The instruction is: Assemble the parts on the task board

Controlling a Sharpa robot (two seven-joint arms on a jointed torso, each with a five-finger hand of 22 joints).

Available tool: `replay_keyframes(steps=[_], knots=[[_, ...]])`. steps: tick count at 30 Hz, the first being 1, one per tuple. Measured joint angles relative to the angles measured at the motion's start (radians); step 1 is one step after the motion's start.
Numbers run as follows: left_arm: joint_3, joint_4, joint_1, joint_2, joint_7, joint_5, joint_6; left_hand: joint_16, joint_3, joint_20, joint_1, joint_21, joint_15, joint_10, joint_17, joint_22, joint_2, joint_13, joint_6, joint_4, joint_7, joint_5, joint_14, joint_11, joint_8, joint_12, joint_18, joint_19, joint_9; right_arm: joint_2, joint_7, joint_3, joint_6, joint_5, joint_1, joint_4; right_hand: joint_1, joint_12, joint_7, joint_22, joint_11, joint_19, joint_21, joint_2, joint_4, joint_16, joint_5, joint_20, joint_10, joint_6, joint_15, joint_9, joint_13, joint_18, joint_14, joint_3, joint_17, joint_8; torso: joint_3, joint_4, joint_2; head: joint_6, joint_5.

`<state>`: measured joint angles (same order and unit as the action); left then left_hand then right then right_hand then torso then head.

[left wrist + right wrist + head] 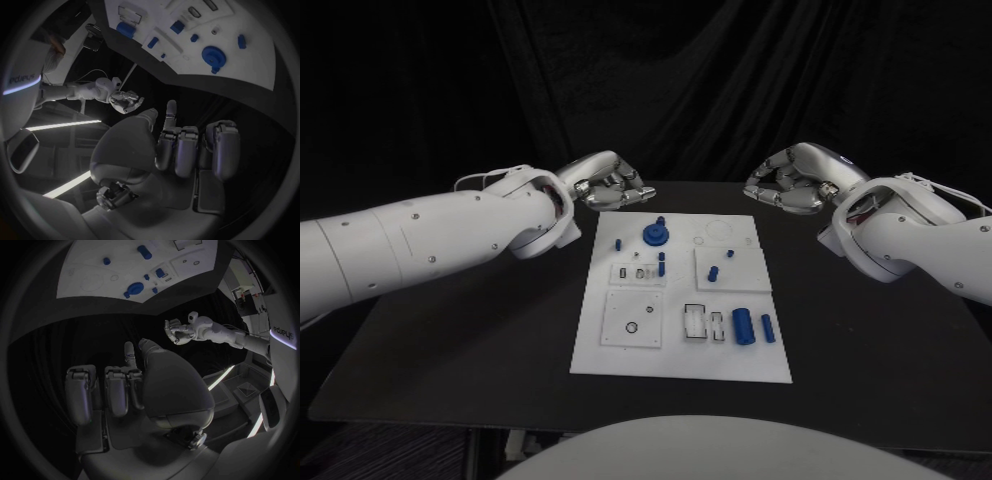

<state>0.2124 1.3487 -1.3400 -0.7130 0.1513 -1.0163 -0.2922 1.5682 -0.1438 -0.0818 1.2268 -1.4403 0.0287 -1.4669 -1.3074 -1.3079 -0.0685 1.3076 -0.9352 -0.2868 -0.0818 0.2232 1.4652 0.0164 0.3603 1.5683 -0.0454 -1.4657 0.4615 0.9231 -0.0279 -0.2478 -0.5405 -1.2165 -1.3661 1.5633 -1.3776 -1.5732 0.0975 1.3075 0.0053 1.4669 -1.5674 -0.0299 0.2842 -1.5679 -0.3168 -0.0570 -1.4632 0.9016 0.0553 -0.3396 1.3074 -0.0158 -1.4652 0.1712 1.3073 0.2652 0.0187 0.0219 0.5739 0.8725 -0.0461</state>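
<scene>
The white task board lies in the middle of the black table. On it stand a round blue knob piece, a few small blue pegs and a large blue cylinder beside the empty slots near the right edge. My left hand hovers off the board's far left corner, fingers curled in, holding nothing. My right hand hovers off the far right corner, curled the same way. The left wrist view shows the left hand, the board and the knob piece. The right wrist view shows the right hand and the board.
Black table surrounds the board on all sides, with a black curtain behind. Several outlined recesses mark the board's near left part. Each wrist view shows the opposite hand across the table.
</scene>
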Motion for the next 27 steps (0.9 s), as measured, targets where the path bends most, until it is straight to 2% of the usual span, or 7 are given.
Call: replay_keyframes(steps=[2, 4, 8, 12, 17, 21, 27], knots=[[0.000, 0.003, -0.036, 0.025, -0.106, 0.013, 0.097, 0.000, 0.029, 0.000, -0.033, 0.000, 0.004, 0.001, 0.000, 0.000, -0.007, 0.000, 0.003, -0.001, 0.000, -0.041, 0.003, -0.001, 0.033, 0.000, 0.000, 0.000, 0.054, -0.005, -0.002, 0.000, 0.009, 0.002, 0.001, -0.004, 0.000, 0.000, 0.000, 0.000, 0.000, 0.000, 0.000, 0.000, 0.000, 0.000, 0.000, 0.000, 0.000, 0.000, 0.000, 0.000, 0.000, 0.000, 0.000, 0.000, 0.000, 0.000, -0.0033, -0.0034, -0.002, 0.000, -0.002], [-0.002, 0.005, -0.064, 0.048, -0.206, 0.023, 0.188, 0.000, 0.044, 0.009, -0.038, 0.000, 0.011, 0.000, 0.000, 0.000, -0.012, 0.000, 0.002, 0.000, 0.004, -0.056, 0.000, -0.008, 0.061, 0.000, 0.000, 0.002, 0.097, -0.009, -0.004, 0.000, 0.019, 0.002, 0.004, -0.007, 0.000, 0.000, 0.000, 0.000, 0.003, 0.000, 0.000, 0.000, 0.000, 0.000, 0.000, 0.000, -0.003, 0.000, 0.000, -0.001, 0.000, 0.000, 0.000, 0.000, 0.000, 0.000, -0.0064, -0.0062, -0.003, 0.000, -0.004], [-0.002, 0.001, -0.092, 0.085, -0.376, 0.033, 0.335, 0.000, 0.065, 0.016, -0.051, 0.000, 0.020, 0.001, 0.000, 0.000, -0.016, 0.000, -0.012, 0.000, 0.021, -0.058, -0.002, -0.017, 0.093, 0.000, 0.000, 0.002, 0.165, -0.020, -0.011, 0.000, 0.039, 0.004, 0.009, -0.016, 0.002, 0.000, 0.000, 0.000, 0.003, 0.000, 0.000, 0.002, 0.000, 0.000, 0.000, 0.000, -0.003, 0.000, 0.000, -0.001, 0.000, 0.000, 0.000, 0.000, 0.000, 0.004, -0.0115, -0.0091, -0.007, 0.000, -0.004], [-0.001, -0.012, -0.103, 0.119, -0.516, 0.039, 0.450, 0.000, 0.082, 0.019, -0.074, 0.005, 0.023, 0.002, 0.000, 0.000, -0.014, 0.000, -0.012, -0.002, 0.021, -0.062, 0.002, -0.023, 0.094, 0.000, 0.000, -0.001, 0.194, -0.027, -0.018, 0.000, 0.060, 0.005, 0.015, -0.021, 0.005, 0.000, 0.000, 0.000, 0.003, 0.000, 0.000, 0.005, 0.000, 0.000, 0.000, 0.000, -0.003, 0.000, 0.000, -0.002, 0.000, 0.000, 0.000, 0.000, 0.000, 0.004, -0.0153, -0.0130, -0.013, 0.000, -0.002], [-0.001, -0.024, -0.108, 0.155, -0.632, 0.043, 0.534, 0.000, 0.096, 0.025, -0.105, 0.012, 0.027, 0.002, 0.000, 0.000, -0.020, 0.000, -0.017, -0.002, 0.026, -0.074, -0.002, -0.023, 0.094, 0.000, 0.000, 0.000, 0.216, -0.026, -0.026, 0.000, 0.078, 0.006, 0.022, -0.026, 0.005, 0.000, 0.004, 0.000, 0.003, 0.000, 0.000, 0.005, 0.000, 0.000, 0.000, 0.000, -0.003, -0.004, 0.000, -0.002, 0.000, 0.000, 0.000, 0.000, 0.000, 0.004, -0.0184, -0.0177, -0.017, 0.000, 0.002], [-0.001, -0.037, -0.108, 0.182, -0.693, 0.045, 0.569, 0.000, 0.102, 0.027, -0.109, 0.012, 0.031, -0.002, 0.000, 0.000, -0.024, 0.000, -0.023, -0.002, 0.032, -0.074, 0.002, -0.027, 0.094, 0.000, 0.000, -0.002, 0.224, -0.023, -0.030, 0.000, 0.088, 0.006, 0.023, -0.026, 0.005, 0.000, 0.004, 0.000, 0.003, 0.000, 0.000, 0.005, 0.000, 0.000, 0.000, 0.000, -0.003, -0.004, 0.000, -0.002, 0.000, 0.000, 0.000, 0.000, 0.000, 0.004, -0.0223, -0.0229, -0.020, 0.000, 0.003], [-0.001, -0.057, -0.107, 0.213, -0.742, 0.047, 0.586, 0.000, 0.112, 0.032, -0.133, 0.020, 0.034, 0.002, 0.000, 0.000, -0.035, 0.000, -0.037, 0.000, 0.035, -0.081, -0.002, -0.031, 0.086, 0.000, 0.000, 0.000, 0.244, -0.021, -0.035, 0.000, 0.095, 0.006, 0.024, -0.023, 0.005, 0.000, 0.004, 0.000, 0.009, 0.000, 0.000, 0.005, 0.000, 0.000, 0.000, 0.000, -0.002, -0.004, 0.000, -0.002, 0.000, 0.000, 0.000, 0.000, 0.000, 0.004, -0.0324, -0.0316, -0.019, 0.000, -0.001]])
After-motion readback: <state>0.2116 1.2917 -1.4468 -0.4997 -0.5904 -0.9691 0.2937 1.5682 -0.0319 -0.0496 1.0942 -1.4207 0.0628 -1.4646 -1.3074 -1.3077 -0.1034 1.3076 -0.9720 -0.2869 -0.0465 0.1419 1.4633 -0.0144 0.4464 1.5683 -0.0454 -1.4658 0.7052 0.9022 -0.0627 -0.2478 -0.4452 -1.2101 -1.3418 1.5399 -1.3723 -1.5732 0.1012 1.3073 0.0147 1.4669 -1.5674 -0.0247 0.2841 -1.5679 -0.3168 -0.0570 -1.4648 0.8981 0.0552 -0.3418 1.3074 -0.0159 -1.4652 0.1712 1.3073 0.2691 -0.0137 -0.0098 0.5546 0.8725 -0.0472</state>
